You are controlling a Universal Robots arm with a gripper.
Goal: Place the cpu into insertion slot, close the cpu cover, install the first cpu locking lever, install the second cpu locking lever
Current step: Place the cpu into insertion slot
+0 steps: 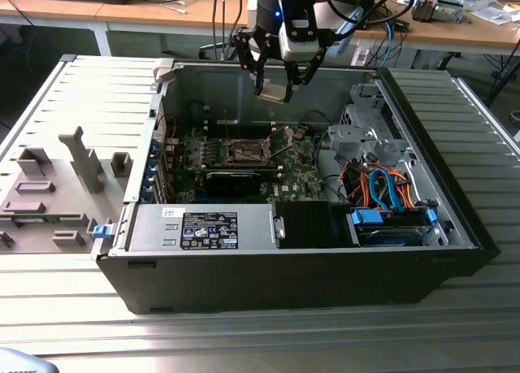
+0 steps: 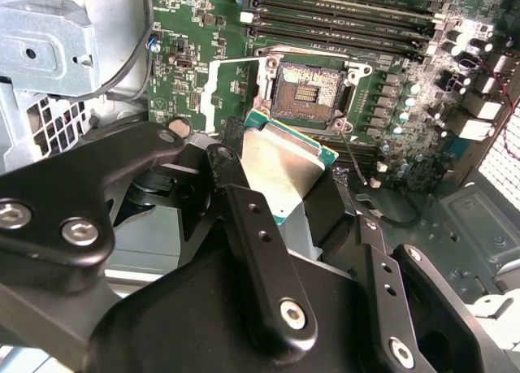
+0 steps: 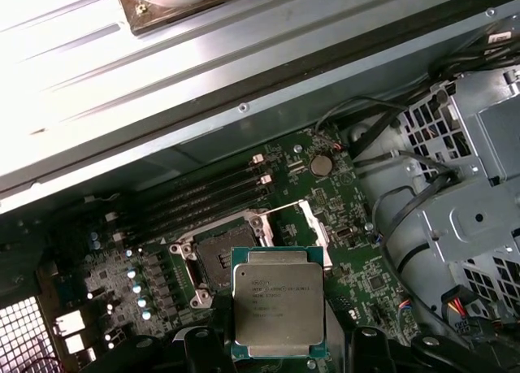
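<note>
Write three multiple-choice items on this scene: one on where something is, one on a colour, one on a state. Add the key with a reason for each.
1. Where is the chip?
A. Seated in the socket
B. Held in the gripper above the board
C. Lying on the table outside the case

2. What colour is the board?
A. Green
B. Red
C. White

3. How does the socket stand?
A. Chip in, cover shut
B. Hidden under a fan
C. Empty, with its cover swung open

Key:
1 B: in both wrist views the chip sits between the fingers, clear of the board below.
2 A: the board's bare surface is green in both wrist views.
3 C: the socket's dark centre is bare and the silver frame lies flipped to one side.
</note>
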